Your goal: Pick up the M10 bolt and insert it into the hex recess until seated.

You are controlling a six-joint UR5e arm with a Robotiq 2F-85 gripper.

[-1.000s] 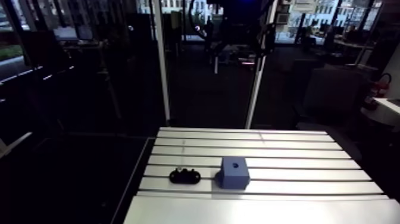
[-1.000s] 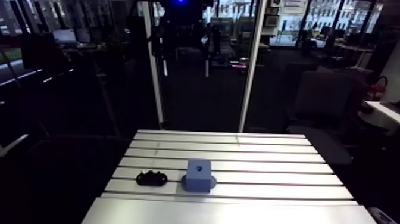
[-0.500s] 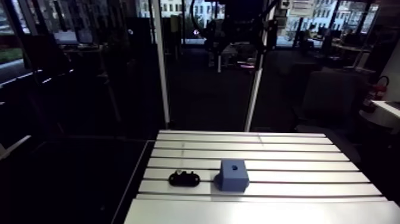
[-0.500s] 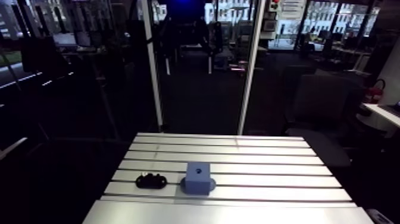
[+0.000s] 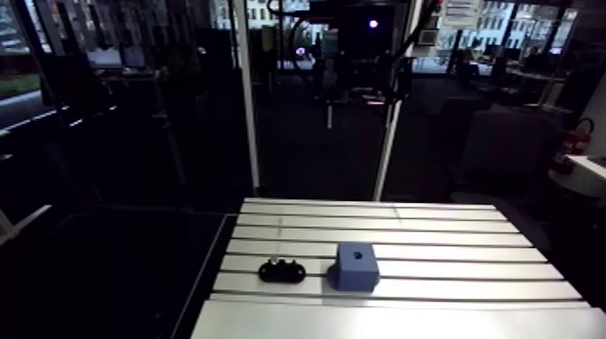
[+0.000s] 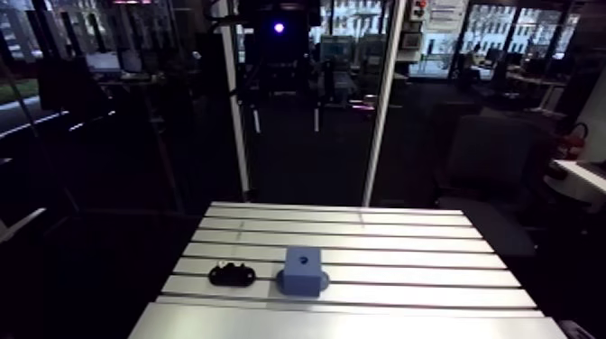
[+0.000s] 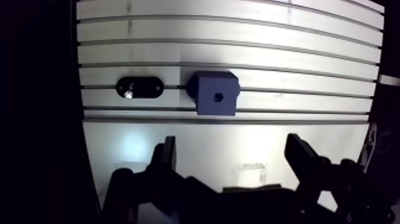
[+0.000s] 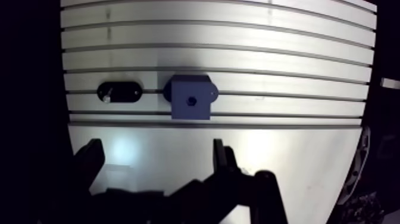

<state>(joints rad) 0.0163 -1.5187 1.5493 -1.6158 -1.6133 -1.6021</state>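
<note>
Arm view: blue block (image 5: 354, 267) with a small hole in its top face stands on the slotted desk (image 5: 451, 236). A black oval holder (image 5: 281, 270) lies just beside the block, not touching it.

Wrist view: M10 bolt (image 7: 128, 93) sits in the holder, bright metal end showing. The hex recess (image 7: 218, 95) marks the block's top. The claw (image 7: 231, 144) hangs empty, fingers spread wide, with the block ahead of it.

On desk (image 7: 238, 36): block (image 7: 214, 104), recess (image 7: 218, 95) in its top. holder (image 7: 146, 87) just beside block, not touching, in line along one slot. bolt (image 7: 128, 92) in holder, at end away from block. Both ahead of end effector (image 7: 231, 149), close together.
</note>
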